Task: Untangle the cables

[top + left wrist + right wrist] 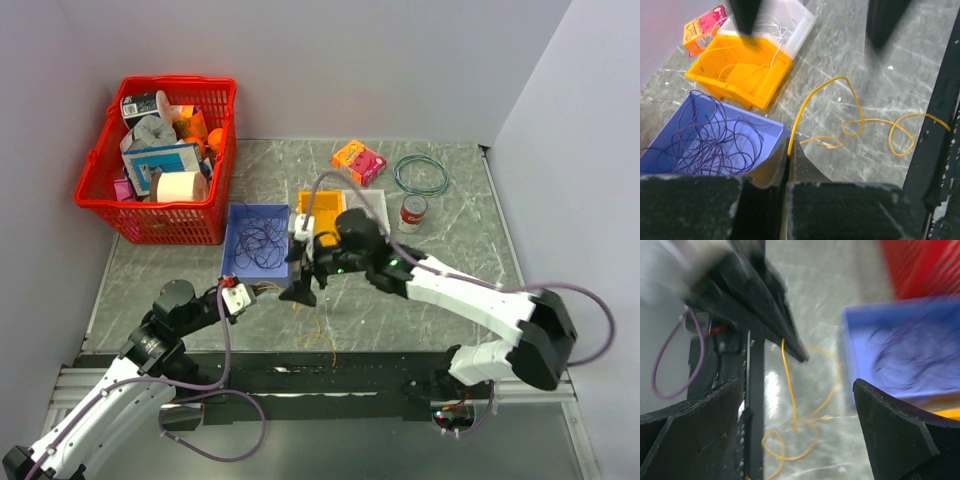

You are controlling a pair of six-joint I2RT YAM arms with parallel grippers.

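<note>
A thin yellow-orange cable (840, 77) is clamped between the fully closed fingers of the left pincer (789, 147). From the fingertips it rises in an arch and is then spread in loose loops over the grey marbled tabletop (850, 45). The right pincer (796, 385) is held above the same cable with its jaws spread wide, and nothing is gripped in it. Its two dark fingers are seen, blurred, at the top of the left wrist view.

In the overhead view the two pincers are found close together, just in front of a shallow blue plastic tray (255, 270), in which a tangle of dark purple cables (262, 240) is contained. To the right of that tray a bright orange plastic tray (765, 92) is set, holding looped yellow cables (740, 70). Right beside it a translucent white tray (802, 22) is placed, with thin white cables (776, 50) trailing from it.

Further back, a red mesh basket (100, 170) packed with assorted goods, a teal-green ring of coiled wire (396, 175), a small tin can (412, 213) and an orange-and-pink box (358, 161) are seen.
</note>
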